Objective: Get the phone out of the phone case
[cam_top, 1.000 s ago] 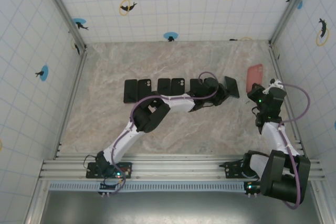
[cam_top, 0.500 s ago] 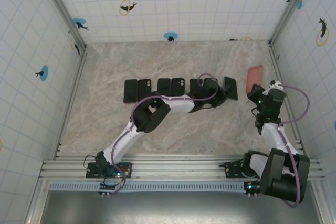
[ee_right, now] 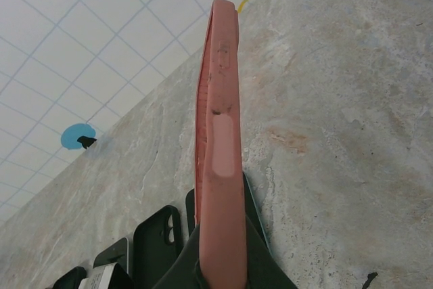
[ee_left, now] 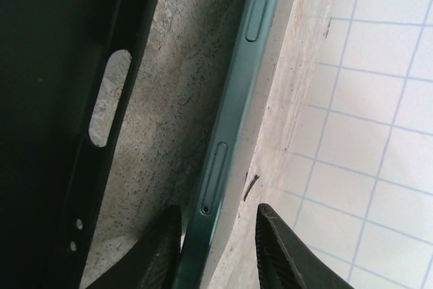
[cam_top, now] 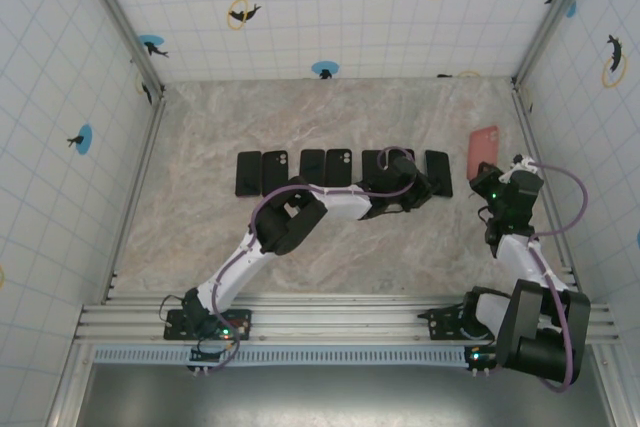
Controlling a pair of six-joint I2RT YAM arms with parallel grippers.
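- While the right gripper pinched the pink phone case by the tabletop's right edge, the left gripper sat slack astride the phone.
- Phone lay flat, ending the row of black phones, likely for sorting.

Top cam: high, near edge, looks down on whole worktop. Wrist cams: close, low, grazing; all share worktop.

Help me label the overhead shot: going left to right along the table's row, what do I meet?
black slab one → black slab two → black slab three → black slab four → black slab five → black slab six → dark phone → pink case
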